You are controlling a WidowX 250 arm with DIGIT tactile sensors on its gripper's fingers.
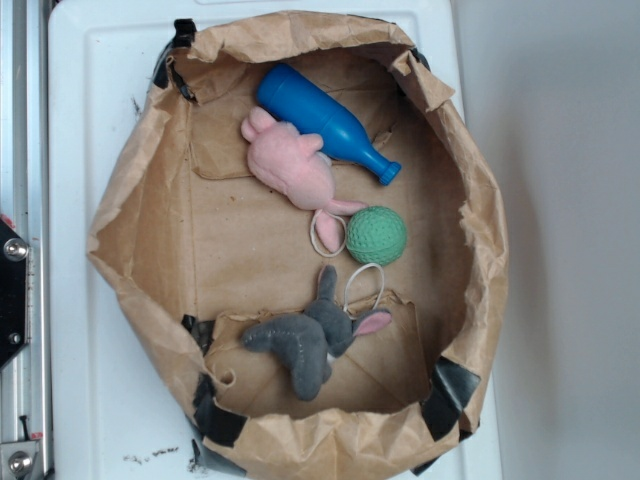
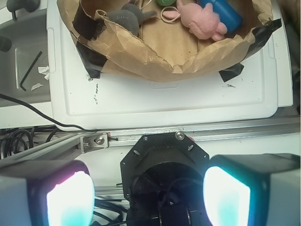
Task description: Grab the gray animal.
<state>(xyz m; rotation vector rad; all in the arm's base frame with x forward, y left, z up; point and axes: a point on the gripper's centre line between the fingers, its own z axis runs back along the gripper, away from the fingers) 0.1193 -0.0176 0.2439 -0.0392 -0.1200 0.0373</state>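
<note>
Crumpled brown paper bag [image 1: 140, 215], matt and creased, its rolled rim patched with glossy black tape [image 1: 450, 390]. Gray animal [image 1: 305, 340]: soft, fuzzy plush cloth, matt, with a pink fabric inner ear and a thin white loop of string [image 1: 362, 283]. Pink plush bunny [image 1: 290, 165]: the same napped cloth. Blue bottle [image 1: 325, 122]: smooth plastic with a slight sheen. Green ball [image 1: 376, 235]: finely textured, knit-like surface, matt. White tray [image 2: 164, 101]: smooth moulded plastic, faintly scuffed. Rail [image 2: 225, 131]: brushed bare metal. Gripper [image 2: 148, 197] pads: smooth, translucent and glowing at their faces.
</note>
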